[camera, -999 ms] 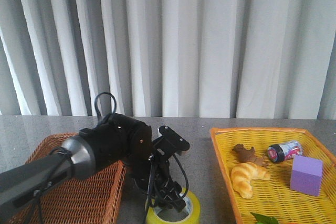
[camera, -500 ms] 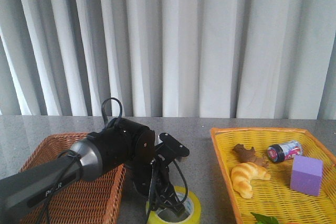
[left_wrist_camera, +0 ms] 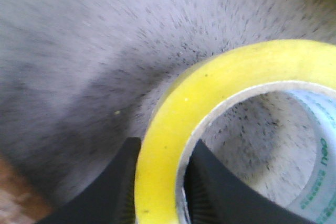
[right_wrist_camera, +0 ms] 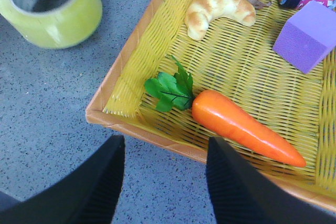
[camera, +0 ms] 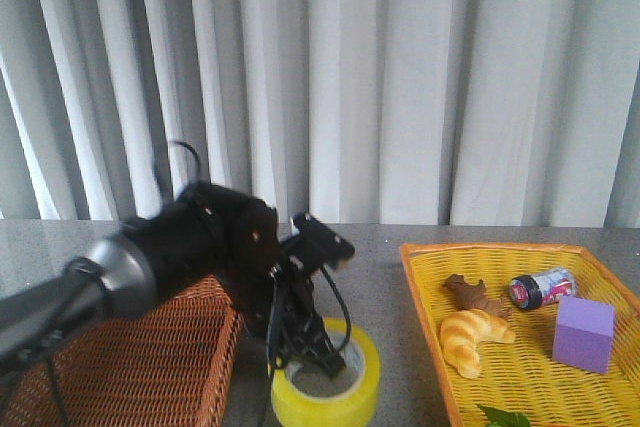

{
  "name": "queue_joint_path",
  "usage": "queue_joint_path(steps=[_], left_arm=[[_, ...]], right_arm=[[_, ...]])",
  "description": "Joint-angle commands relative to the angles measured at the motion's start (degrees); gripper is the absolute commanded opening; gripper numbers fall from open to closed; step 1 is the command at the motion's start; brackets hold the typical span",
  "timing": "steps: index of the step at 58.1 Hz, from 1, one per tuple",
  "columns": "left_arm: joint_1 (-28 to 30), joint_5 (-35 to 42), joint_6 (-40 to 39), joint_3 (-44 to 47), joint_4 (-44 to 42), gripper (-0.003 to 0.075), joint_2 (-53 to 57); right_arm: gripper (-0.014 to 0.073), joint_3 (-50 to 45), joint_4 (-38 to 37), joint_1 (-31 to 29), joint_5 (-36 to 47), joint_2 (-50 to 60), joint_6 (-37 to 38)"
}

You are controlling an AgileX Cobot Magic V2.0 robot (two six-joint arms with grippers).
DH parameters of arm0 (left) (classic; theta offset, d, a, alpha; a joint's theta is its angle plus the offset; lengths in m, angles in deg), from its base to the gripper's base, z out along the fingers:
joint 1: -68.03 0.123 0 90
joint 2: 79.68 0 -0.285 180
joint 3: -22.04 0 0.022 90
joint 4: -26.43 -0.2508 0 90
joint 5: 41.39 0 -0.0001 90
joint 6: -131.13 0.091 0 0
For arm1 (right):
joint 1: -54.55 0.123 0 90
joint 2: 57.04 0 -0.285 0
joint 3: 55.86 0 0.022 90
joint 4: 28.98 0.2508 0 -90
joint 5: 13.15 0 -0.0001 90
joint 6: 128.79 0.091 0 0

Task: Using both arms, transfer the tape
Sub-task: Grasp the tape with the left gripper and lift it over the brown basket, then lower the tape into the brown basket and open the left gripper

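The tape (camera: 330, 387), a wide yellow roll with a white printed core, is held just above the grey table between the two baskets. My left gripper (camera: 318, 355) is shut on its wall, one finger inside the core and one outside. In the left wrist view the black fingers (left_wrist_camera: 123, 182) pinch the yellow rim (left_wrist_camera: 173, 129) of the tape. My right gripper (right_wrist_camera: 165, 145) is open and empty over the table by the yellow basket's near corner, with the tape (right_wrist_camera: 58, 19) off to one side. The right arm is out of the front view.
A brown wicker basket (camera: 150, 367) stands at the left. A yellow basket (camera: 500, 247) at the right holds a croissant (camera: 473, 337), a purple cube (camera: 583, 333), a small can (camera: 540, 287), a brown piece (camera: 468, 293) and a carrot (right_wrist_camera: 241, 127). A curtain hangs behind.
My left arm has risen and swung a little, and the tape in its gripper now sits higher in the front view.
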Motion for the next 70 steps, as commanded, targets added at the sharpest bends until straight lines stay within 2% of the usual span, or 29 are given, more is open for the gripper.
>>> queue_joint_path(steps=[1, 14, 24, 34, 48, 62, 70], left_arm=[[-0.23, 0.79, -0.46, -1.71, -1.48, 0.0067, 8.19], [2.08, -3.86, -0.60, -1.71, -7.56, 0.0067, 15.24], [9.00, -7.37, -4.84, -1.66, -9.77, 0.0067, 16.88], [16.26, -7.51, -5.06, 1.28, -9.77, 0.0067, 16.70], [22.08, 2.60, -6.54, 11.94, -9.71, 0.0067, 16.64], [22.14, 17.82, -6.47, 21.31, -9.75, 0.0067, 16.64], [22.14, 22.35, -6.47, 23.84, -9.82, 0.0067, 16.57]], right_arm=[[0.0361, 1.44, -0.32, -0.37, 2.87, 0.42, -0.04], [0.0361, 1.44, -0.32, -0.37, 2.87, 0.42, -0.04], [0.0361, 1.44, -0.32, -0.37, 2.87, 0.42, -0.04], [0.0361, 1.44, -0.32, -0.37, 2.80, 0.42, -0.04], [0.0361, 1.44, -0.32, -0.37, 2.73, 0.42, -0.04], [0.0361, 1.44, -0.32, -0.37, 2.73, 0.42, -0.04], [0.0361, 1.44, -0.32, -0.37, 2.73, 0.42, -0.04]])
